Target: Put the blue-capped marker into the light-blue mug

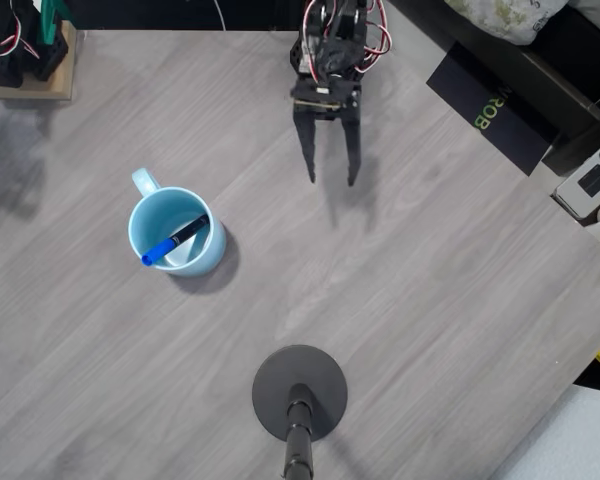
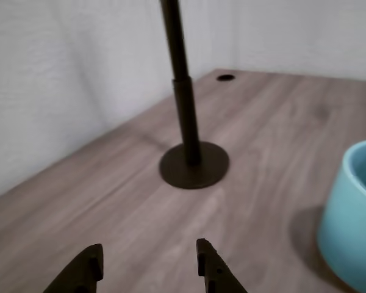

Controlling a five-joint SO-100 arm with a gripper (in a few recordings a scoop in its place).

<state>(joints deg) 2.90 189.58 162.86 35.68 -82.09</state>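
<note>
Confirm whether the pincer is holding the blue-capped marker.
No: in the overhead view the blue-capped marker lies inside the light-blue mug, while the pincer is open, empty and apart.

Bench layout, taken from the mug

Overhead view: mug (image 1: 177,232) stands on the bench (image 1: 430,290), the marker (image 1: 175,241) inside it, leaning across. Hand (image 1: 331,181) up and to the right of the mug, well apart. Stand base (image 1: 300,392) down and to the right. Wrist view: mug (image 2: 354,213) right of the stand base (image 2: 194,166); hand (image 2: 149,259) nearer the camera than both.
</note>
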